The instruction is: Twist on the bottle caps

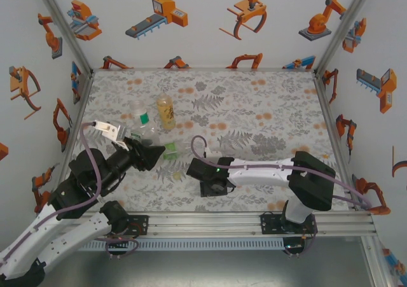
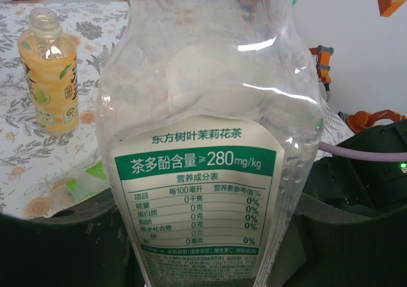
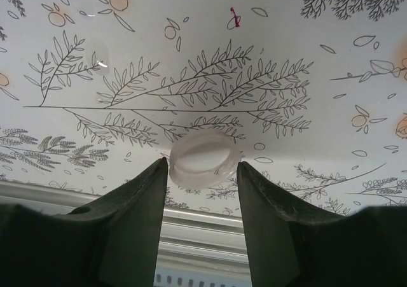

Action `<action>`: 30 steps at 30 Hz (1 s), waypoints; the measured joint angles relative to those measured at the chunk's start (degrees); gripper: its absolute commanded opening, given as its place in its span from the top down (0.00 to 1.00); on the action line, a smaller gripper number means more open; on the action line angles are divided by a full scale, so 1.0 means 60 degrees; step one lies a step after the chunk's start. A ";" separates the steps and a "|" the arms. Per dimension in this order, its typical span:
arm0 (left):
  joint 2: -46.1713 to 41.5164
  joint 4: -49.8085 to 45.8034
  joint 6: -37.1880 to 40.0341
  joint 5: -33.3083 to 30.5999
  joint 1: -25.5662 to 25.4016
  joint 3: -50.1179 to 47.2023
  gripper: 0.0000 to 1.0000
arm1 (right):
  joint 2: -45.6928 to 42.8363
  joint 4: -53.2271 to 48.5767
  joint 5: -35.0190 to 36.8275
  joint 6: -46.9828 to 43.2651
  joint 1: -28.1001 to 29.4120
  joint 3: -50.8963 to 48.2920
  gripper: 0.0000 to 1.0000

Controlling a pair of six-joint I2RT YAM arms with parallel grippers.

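left gripper point(image 1: 151, 152) clamped on slim clear bottle point(image 2: 210, 109) | right gripper point(image 3: 202, 172) open around white cap point(image 3: 202, 156) | advise: seat cap level on neck, thread gently

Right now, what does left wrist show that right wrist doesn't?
Left wrist only: the slim clear bottle clamped in the left gripper, with the uncapped amber bottle standing behind it. Right wrist only: a bottle cap between the fingertips of the right gripper. Both: the floral tablecloth.
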 measured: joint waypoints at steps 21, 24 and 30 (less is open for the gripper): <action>0.0142 0.0015 -0.0004 0.0000 0.0000 -0.0051 0.92 | -0.0015 -0.0062 0.0346 0.0007 0.0011 0.0120 0.53; 0.0240 0.0033 -0.0004 0.0000 0.0000 -0.0051 0.92 | -0.0015 -0.0058 0.0426 -0.0004 0.0011 0.0124 0.53; 0.0408 0.0091 -0.0004 0.0004 0.0000 -0.0051 0.92 | 0.0000 -0.0055 0.0459 -0.0084 0.0011 0.0182 0.53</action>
